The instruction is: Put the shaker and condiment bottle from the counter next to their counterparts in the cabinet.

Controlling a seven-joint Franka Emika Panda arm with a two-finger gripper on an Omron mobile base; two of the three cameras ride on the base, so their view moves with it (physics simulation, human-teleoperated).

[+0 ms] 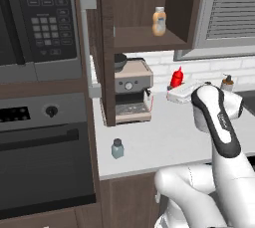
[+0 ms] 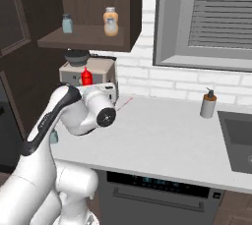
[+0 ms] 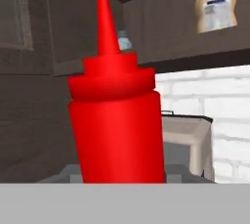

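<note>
Above the pale surface [image 1: 164, 137], in front of the coffee machine [image 1: 132, 91], the claw [image 1: 175, 90] is closed around the condiment bottle [image 3: 116, 125]. From the hand camera the red bottle stands close and a little tilted, its pointed nozzle rising toward the underside of the cabinet [image 3: 146, 27]; the fingertips themselves are hidden at the bottom of that view, so the exact contact on the bottle's lower body cannot be made out. From the left base camera the bottle's red top [image 1: 177, 76] pokes up just behind the white hand, and from the right base camera it shows [image 2: 87, 76] just above the hand, against the coffee machine [image 2: 88, 74].

Whether the bottle's base touches the surface or hangs clear of it cannot be told, since the hand covers it.

The shaker [image 1: 117, 149] stands upright on the surface near its front edge, well apart from the claw and to the left of the arm. Up on the cabinet [image 2: 88, 8] shelf, the peach-orange bottle [image 2: 110, 21] stands upright, and a second small grey-blue shaker [image 2: 67, 23] stands near it to the left, apart from it. The cabinet door [image 1: 92, 48] hangs open with its long grey handle facing out. A pump dispenser [image 2: 208, 103] stands on the surface near the sink [image 2: 238, 138].
</note>
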